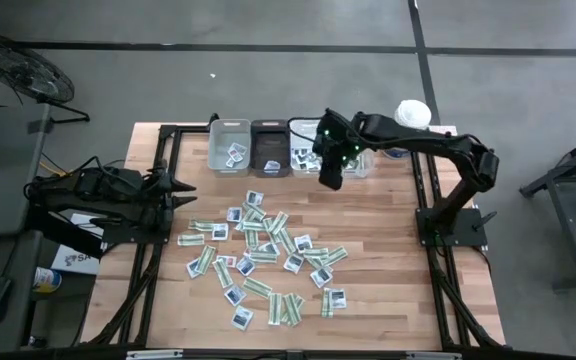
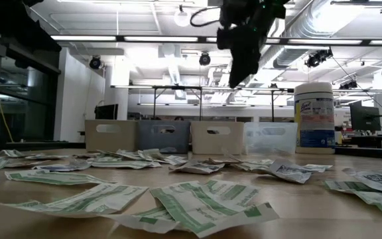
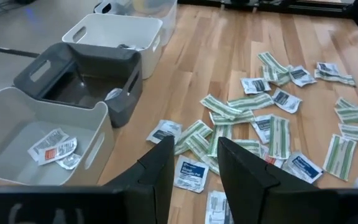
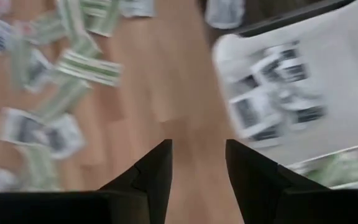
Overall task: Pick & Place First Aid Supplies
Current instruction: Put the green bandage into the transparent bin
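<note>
Item one, the first aid supplies (image 1: 266, 262): I found dozens of small flat packets scattered loose over the middle of the wooden table (image 1: 388, 300), narrow green-and-white strips mixed with squarish white packets bearing dark-blue marks, many overlapping or touching their neighbours. A few white packets already lay inside the bins.

Item two, four small bins in a row along the far edge of the table: a pale bin (image 1: 230, 147) at the left end, a dark grey bin (image 1: 269, 146) next to it, a white bin (image 1: 302, 155) third, and a clear bin (image 2: 269, 138) last. In the left wrist view I saw two or three white packets on the floor of the pale bin and one against the wall of the dark grey one. In the right wrist view the white bin held several white packets with dark marks.

Item three, a tall white canister (image 2: 314, 117) with a blue label, upright just past the clear bin.

Item four, the right gripper (image 1: 330, 176): I had it raised over the near edge of the bin row, beside the white bin, fingers (image 4: 152, 175) parted with bare wood showing between them and nothing held.

Item five, the left gripper (image 1: 176, 192): parked at the table's left edge, well apart from the packets, fingers (image 3: 160, 169) a little apart and empty
</note>
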`<action>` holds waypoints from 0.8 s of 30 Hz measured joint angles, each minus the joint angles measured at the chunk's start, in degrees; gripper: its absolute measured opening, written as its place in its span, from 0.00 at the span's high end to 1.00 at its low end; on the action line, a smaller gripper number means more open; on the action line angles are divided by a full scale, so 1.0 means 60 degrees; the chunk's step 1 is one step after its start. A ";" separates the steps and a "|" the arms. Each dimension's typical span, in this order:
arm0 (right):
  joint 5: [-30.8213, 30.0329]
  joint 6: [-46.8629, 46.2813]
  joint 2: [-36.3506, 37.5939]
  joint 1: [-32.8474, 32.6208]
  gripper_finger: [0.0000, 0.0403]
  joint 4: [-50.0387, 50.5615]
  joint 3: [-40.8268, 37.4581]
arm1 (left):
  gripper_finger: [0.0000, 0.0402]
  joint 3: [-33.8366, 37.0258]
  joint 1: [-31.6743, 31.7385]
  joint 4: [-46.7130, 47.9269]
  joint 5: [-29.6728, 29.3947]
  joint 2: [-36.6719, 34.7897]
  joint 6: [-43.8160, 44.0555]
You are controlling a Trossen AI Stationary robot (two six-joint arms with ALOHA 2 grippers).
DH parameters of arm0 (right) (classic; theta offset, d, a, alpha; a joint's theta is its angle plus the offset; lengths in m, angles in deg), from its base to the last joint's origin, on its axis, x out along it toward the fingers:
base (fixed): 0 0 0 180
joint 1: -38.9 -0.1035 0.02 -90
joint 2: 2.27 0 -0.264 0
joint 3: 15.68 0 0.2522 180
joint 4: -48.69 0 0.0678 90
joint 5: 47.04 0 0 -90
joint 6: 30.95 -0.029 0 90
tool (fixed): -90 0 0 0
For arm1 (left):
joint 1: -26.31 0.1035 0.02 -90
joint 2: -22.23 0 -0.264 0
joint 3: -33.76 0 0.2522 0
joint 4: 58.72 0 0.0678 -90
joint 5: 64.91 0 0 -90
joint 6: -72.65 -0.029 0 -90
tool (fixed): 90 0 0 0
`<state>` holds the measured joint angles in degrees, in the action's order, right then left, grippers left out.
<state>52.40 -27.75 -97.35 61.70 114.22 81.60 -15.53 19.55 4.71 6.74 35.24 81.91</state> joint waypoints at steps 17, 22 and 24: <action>-0.0951 -0.3332 -0.0582 -0.4394 0.65 -0.0360 0.0000 | 0.70 0.0000 0.0000 0.0204 0.1256 0.0000 -0.0291; -0.1778 -0.3771 -0.1022 -0.5448 0.64 -0.0457 0.0000 | 0.70 0.0000 -0.0002 0.0255 0.1808 0.0000 -0.0787; -0.1779 -0.3952 -0.1277 -0.5768 0.63 -0.0588 0.0000 | 0.70 0.0000 -0.0003 0.0255 0.1938 0.0000 -0.0823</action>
<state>41.73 -51.46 -105.01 27.09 110.69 81.60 -15.53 19.53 6.24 18.36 35.24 76.97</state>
